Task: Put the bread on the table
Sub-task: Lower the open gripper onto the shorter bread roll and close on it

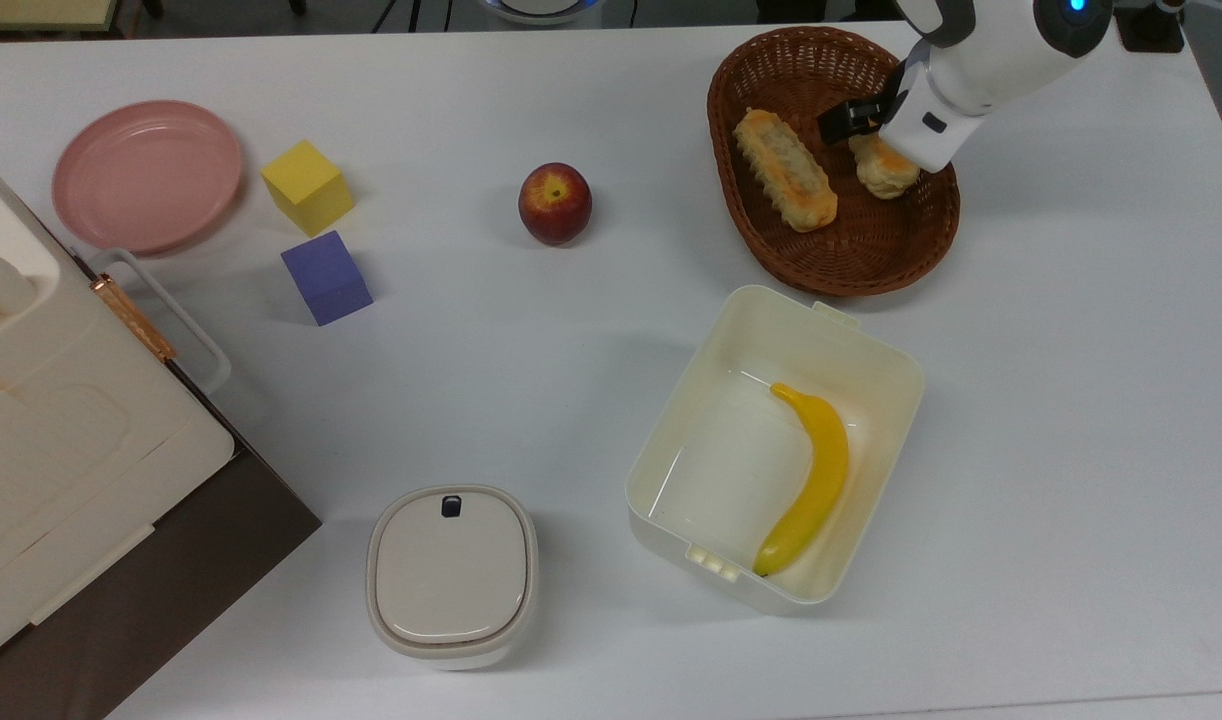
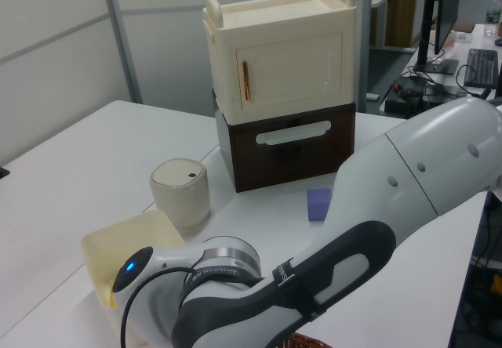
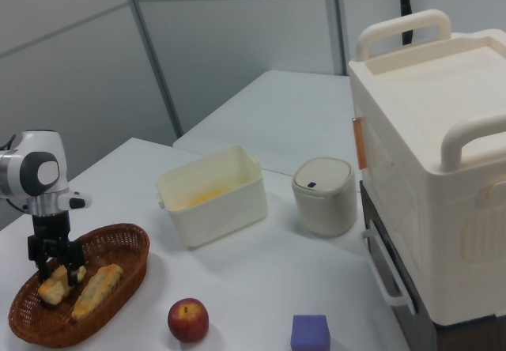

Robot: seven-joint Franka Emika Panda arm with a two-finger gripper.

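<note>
Tool (image 3: 57, 270) fingers straddle the stubby, pale, orange-toasted bread (image 1: 889, 172) lying in the basket (image 1: 771, 60), grip unclear.

The bread (image 1: 889, 172) is a short, lumpy bun, pale with orange-brown patches. It lies in the brown basket (image 1: 771, 60) (beside a longer loaf (image 1: 784, 169)). The basket sits on my big white table (image 1: 531, 330).
</note>
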